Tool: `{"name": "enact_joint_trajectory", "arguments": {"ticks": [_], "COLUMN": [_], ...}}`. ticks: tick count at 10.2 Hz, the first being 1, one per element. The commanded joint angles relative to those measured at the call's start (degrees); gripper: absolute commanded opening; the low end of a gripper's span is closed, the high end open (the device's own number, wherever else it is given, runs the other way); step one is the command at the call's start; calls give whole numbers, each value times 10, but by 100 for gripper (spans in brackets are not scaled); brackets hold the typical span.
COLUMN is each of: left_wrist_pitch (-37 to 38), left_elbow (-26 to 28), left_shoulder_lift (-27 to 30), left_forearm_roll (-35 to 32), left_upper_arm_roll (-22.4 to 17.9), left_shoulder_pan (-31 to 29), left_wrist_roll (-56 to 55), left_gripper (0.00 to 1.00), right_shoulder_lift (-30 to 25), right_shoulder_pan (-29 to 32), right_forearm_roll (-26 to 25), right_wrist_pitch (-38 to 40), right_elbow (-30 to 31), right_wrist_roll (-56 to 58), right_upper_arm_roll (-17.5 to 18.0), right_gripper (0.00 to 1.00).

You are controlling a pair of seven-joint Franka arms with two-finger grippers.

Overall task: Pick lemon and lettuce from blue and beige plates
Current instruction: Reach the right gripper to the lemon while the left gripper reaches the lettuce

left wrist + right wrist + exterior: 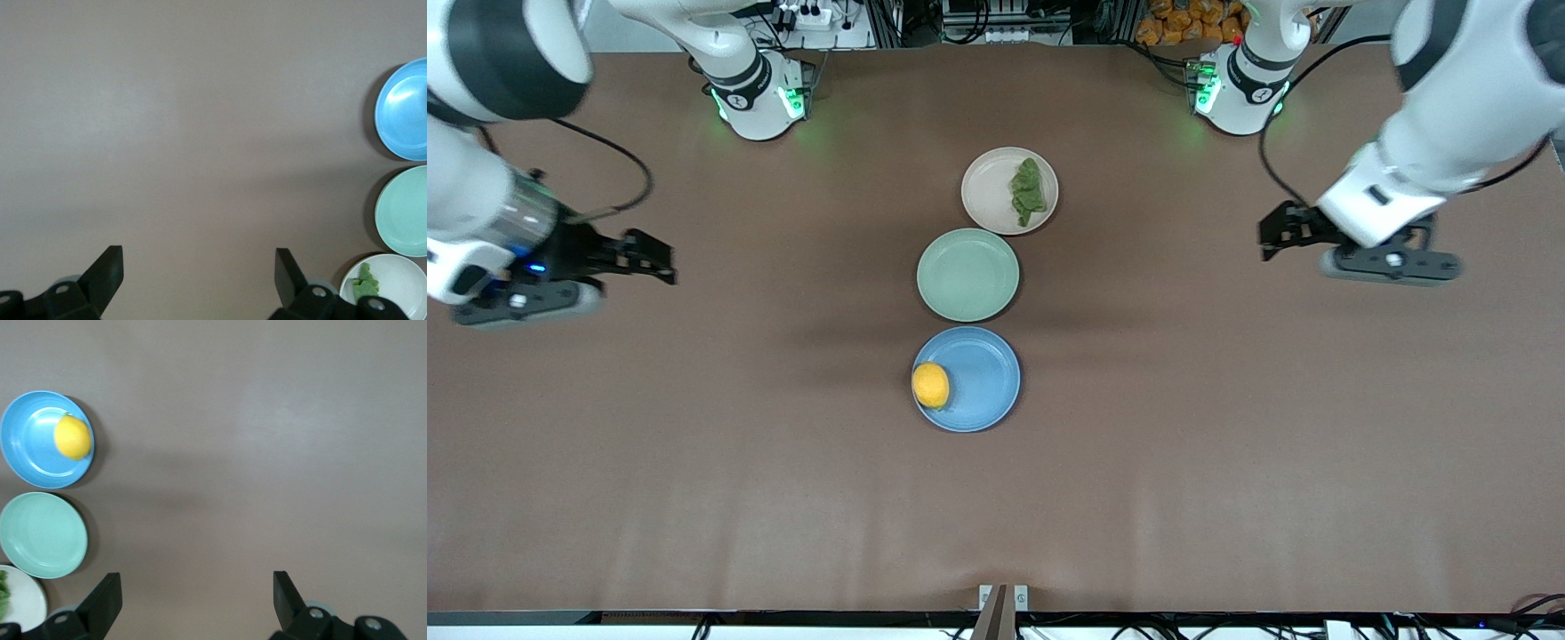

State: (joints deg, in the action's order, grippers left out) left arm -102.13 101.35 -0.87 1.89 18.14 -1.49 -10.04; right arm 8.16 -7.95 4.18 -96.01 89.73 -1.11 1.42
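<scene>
The yellow lemon (931, 385) lies on the sky blue plate (983, 378), at its edge toward the right arm's end; it also shows in the right wrist view (72, 437). The dark green lettuce (1028, 190) lies on the beige plate (987, 191), the plate farthest from the front camera. My left gripper (1267, 238) is open and empty over bare table toward the left arm's end. My right gripper (665, 263) is open and empty over bare table toward the right arm's end. Both are well apart from the plates.
A pale mint-green plate (967, 274) with nothing on it sits between the beige and blue plates, so the three form a line down the table's middle. The brown tabletop (1227, 444) stretches wide on both sides of them.
</scene>
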Motion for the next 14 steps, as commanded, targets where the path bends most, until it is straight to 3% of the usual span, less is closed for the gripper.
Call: {"name": "enact_joint_trajectory", "arguments": {"ticks": [1,8,10,12,14], "left_wrist_pitch": [-21,-62,-66,-87,-117], "left_elbow": [55,159,177,188,187], "left_shoulder_lift": [10,-13,-32,-66,-120], "left_forearm_roll": [8,11,11,7,-21], "left_upper_arm_roll": [38,204,245,251,251], "left_shoulder_pan": [-4,-4,3,55,109], "left_wrist_roll": [-14,-147,-194,-259,-339], "left_gripper": [100,100,100,100,100], "right_shoulder_lift": [33,204,261,305,335], "right_shoulder_pan": [-8,-166,-209,-256,-268], "right_forearm_roll": [10,2,-1,-7,-40], "right_wrist_pitch": [-41,-190,-229,-303,-320], "right_elbow": [0,-50,-78,-82,-82], "right_wrist_roll": [-78,-321,-346,-376,-379], "right_upper_arm_roll": [38,36,15,-15,-19], "right_gripper": [100,100,100,100,100]}}
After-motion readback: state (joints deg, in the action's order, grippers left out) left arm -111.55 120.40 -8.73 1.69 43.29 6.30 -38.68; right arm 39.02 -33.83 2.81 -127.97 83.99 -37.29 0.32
